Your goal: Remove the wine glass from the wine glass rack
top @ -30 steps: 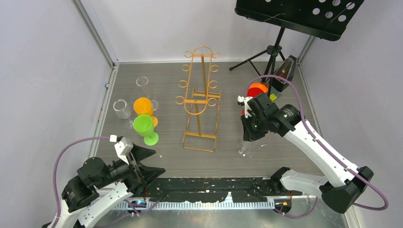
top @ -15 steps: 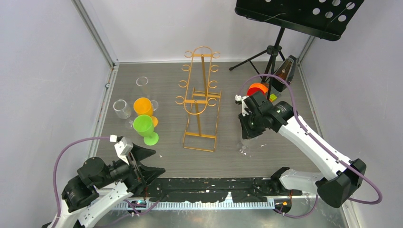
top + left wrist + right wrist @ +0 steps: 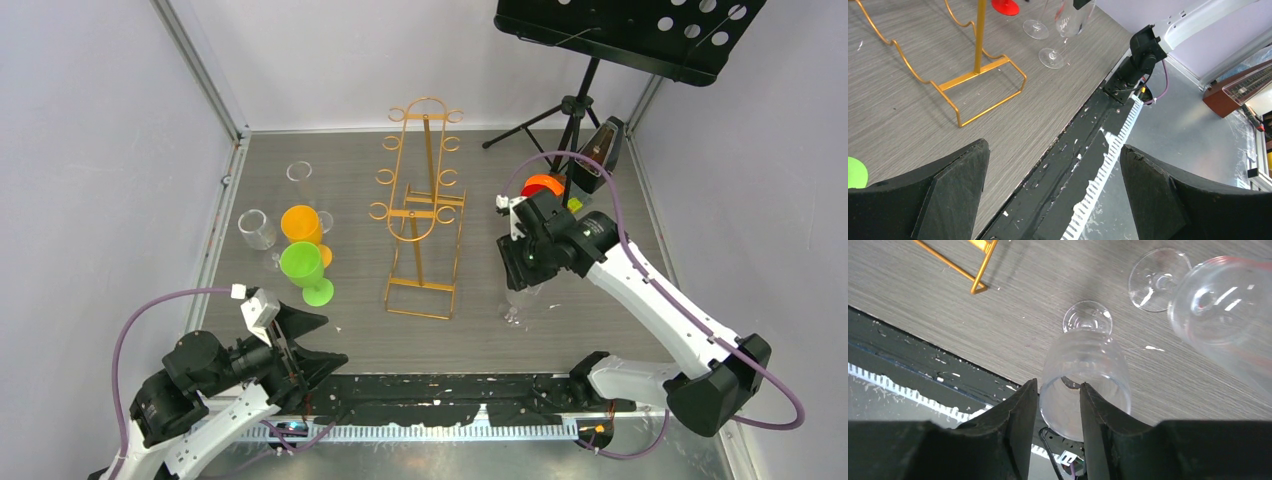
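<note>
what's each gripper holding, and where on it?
Left gripper: nothing, open. Right gripper: straddles the rim of the clear wine glass, jaws parted; glass stands on the table, seemingly not gripped.

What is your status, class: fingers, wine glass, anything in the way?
Left fingers wide open, empty. Right fingers parted, straddling wine glass rim. Wine glass upright on table, off rack. Second clear glass close beside it.

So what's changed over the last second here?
The right gripper shifted slightly toward the back of the table. Its jaws parted at the rim of the clear wine glass, apparently letting it go. The glass stands on its foot on the table. The left gripper stayed open and parked. The rack and the green glass did not move.
</note>
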`<state>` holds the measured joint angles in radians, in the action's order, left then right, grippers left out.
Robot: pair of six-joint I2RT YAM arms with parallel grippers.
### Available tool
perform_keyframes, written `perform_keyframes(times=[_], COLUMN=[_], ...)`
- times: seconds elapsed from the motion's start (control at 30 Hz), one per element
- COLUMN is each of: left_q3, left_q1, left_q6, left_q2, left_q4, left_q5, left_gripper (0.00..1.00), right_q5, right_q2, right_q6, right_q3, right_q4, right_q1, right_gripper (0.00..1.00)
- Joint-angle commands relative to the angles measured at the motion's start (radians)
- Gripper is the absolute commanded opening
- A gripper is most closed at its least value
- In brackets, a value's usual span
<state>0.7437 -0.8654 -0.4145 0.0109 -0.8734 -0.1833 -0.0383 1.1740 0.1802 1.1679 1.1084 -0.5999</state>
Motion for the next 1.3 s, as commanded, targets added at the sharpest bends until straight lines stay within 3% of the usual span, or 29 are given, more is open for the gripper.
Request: perform_keyframes(times=[0.0, 0.4, 0.47, 0.5, 1.0, 1.27], left_q3=[0.008, 0.008, 0.01, 0.01, 0.084, 0.056], left_q1=[0.002, 0.002, 0.002, 0.002, 0.002, 0.002], left_q6=[0.003, -0.004, -0.006, -0.007, 0.034, 0.037], left_q2=[-0.027, -0.02, -0.015, -0.014, 0.098, 0.05], left_q4=[0.014, 0.016, 0.016, 0.016, -0.017, 0.002], left_q5=[0.013, 0.045, 0.058, 0.065, 0.253, 0.297], left_gripper=[1.0, 1.0, 1.0, 1.0, 1.0, 0.99], right_q5=[0.085, 0.166, 0.159, 0.155, 0.144, 0.078], right_q2=[-0.033, -0.118, -0.138, -0.144, -0.289, -0.344], right_q6=[-0.007, -0.036, -0.044, -0.046, 0.009, 0.018], right_q3=[0.1, 0.221, 0.229, 0.229, 0.19, 0.165], right_q4=[0.014, 0.018, 0.003, -0.015, -0.322, -0.43], right_q1=[0.005, 0.003, 0.003, 0.003, 0.004, 0.003], right_gripper=[0.44, 0.73, 0.93, 0.98, 0.95, 0.95])
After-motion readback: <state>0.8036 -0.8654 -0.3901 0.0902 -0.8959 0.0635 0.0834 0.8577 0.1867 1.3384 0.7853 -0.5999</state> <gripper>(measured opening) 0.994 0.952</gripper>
